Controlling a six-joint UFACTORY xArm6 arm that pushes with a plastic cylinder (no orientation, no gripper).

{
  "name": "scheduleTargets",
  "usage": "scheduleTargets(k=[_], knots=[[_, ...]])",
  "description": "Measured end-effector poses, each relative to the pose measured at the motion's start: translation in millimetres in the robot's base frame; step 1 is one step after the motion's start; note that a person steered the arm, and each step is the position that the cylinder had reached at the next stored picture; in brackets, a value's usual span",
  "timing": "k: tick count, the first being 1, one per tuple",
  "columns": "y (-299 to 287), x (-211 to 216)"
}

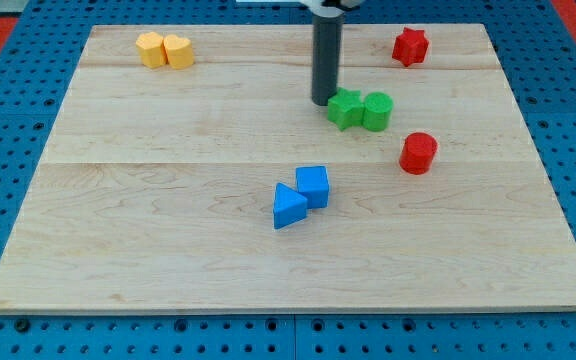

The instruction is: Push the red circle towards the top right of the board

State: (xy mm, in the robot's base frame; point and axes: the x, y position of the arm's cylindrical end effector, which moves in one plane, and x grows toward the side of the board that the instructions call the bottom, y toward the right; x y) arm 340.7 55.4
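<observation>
The red circle is a short red cylinder on the right half of the wooden board. My tip rests on the board at the upper middle, just left of a green star-like block and close to touching it. A green cylinder sits against that green block's right side. The red circle lies below and to the right of the green pair, well apart from my tip.
A red star block sits near the top right. Two yellow blocks sit side by side at the top left. A blue triangle and a blue cube touch near the centre.
</observation>
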Motion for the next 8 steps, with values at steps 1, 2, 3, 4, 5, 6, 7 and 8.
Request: scheduleTargets(k=[1, 2, 3, 4, 5, 6, 7, 8], knots=[[-11, 6], [-13, 55], [14, 94], [60, 104], [100, 123], [114, 126], [115, 117], [143, 98]])
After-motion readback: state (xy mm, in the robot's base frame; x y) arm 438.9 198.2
